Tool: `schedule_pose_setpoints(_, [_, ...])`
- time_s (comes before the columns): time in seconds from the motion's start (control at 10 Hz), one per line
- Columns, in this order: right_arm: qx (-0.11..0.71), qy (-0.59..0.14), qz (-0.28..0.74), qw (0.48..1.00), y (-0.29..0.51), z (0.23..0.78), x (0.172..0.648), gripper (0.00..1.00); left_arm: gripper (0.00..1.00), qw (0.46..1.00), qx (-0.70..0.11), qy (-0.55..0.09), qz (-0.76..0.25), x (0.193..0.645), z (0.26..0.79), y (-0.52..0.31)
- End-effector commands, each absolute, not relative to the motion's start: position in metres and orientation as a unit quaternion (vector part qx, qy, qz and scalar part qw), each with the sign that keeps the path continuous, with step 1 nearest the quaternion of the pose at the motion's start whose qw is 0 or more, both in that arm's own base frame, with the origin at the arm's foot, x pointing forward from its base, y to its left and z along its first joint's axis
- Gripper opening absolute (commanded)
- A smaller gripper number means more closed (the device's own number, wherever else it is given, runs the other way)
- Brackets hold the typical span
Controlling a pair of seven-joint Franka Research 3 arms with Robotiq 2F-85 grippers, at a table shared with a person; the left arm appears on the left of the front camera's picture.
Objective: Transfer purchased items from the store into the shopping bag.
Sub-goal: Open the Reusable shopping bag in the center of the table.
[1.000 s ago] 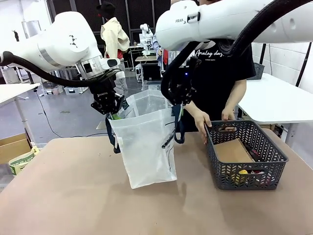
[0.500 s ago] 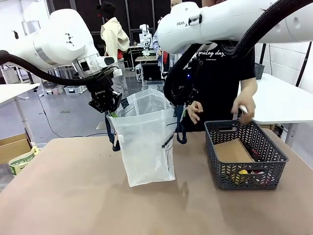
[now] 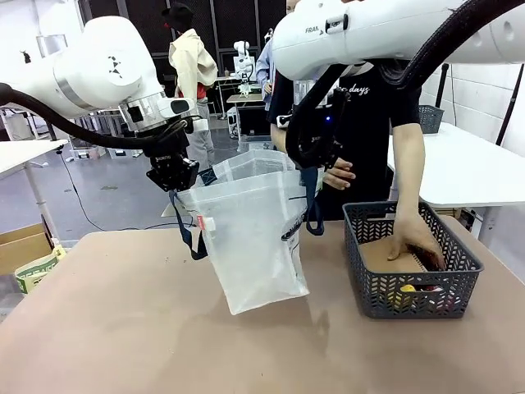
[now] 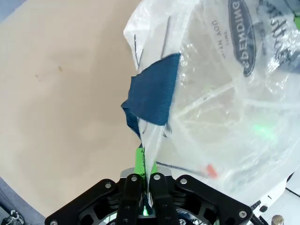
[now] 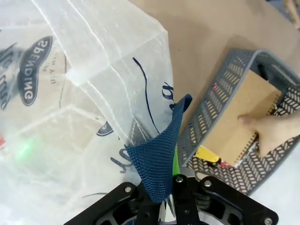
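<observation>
The table (image 3: 123, 328) takes up the whole lower half of the front view, bare brown board. Just left of the frame's centre hangs the bag (image 3: 254, 246), translucent white, mouth up. Its long axis runs top to bottom, and the bottom swings a little toward the lower right. I cannot tell whether its lower edge touches the table. Its dark printed logo (image 3: 291, 230) faces the right side of the frame.

At the right of the frame sits the basket (image 3: 410, 300), dark grey lattice, with its long axis running from the near edge back toward the person.

The left gripper (image 3: 174, 182), at upper left of the bag, is clamped on the bag's rim; in the left wrist view the film and blue strap (image 4: 154, 96) run straight down between its closed fingers. The right gripper (image 3: 310, 160), at the bag's upper right corner, is likewise pinched closed on the rim beside the other strap (image 5: 161, 159). Between them the mouth is stretched open.

A flat brown notebook (image 3: 381, 256) lies in the basket, lengthwise along it. One hand (image 3: 414, 246) of the person rests on the notebook's right end. The other hand (image 3: 338, 174) is held just beside the right gripper.

A yellow packet (image 5: 208, 154) shows under the notebook's near end.
</observation>
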State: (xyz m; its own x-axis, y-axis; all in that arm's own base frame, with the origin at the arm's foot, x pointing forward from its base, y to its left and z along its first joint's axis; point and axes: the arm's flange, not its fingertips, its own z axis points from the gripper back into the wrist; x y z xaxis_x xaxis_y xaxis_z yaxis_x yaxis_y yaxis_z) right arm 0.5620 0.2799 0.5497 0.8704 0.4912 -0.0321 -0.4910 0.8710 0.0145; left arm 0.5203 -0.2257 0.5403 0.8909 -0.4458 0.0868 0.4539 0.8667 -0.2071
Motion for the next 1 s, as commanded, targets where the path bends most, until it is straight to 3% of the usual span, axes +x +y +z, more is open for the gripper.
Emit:
schedule_pose_setpoints(0.0, [0.012,0.009,0.305,0.952,0.265,0.550,0.562,0.00,0.00,0.967,-0.102,-0.018,-0.231,0.519,0.542,-0.213])
schedule_pose_setpoints(0.5, [0.046,-0.029,0.319,0.946,0.266,0.532,0.554,0.00,0.00,0.973,-0.063,-0.021,-0.219,0.534,0.532,-0.228])
schedule_pose_setpoints(0.6, [0.046,-0.032,0.321,0.945,0.267,0.529,0.549,0.00,0.00,0.967,-0.107,-0.014,-0.233,0.524,0.534,-0.223])
schedule_pose_setpoints(0.9, [0.034,-0.024,0.309,0.950,0.263,0.520,0.544,0.00,0.00,0.967,-0.107,-0.014,-0.233,0.524,0.534,-0.223])
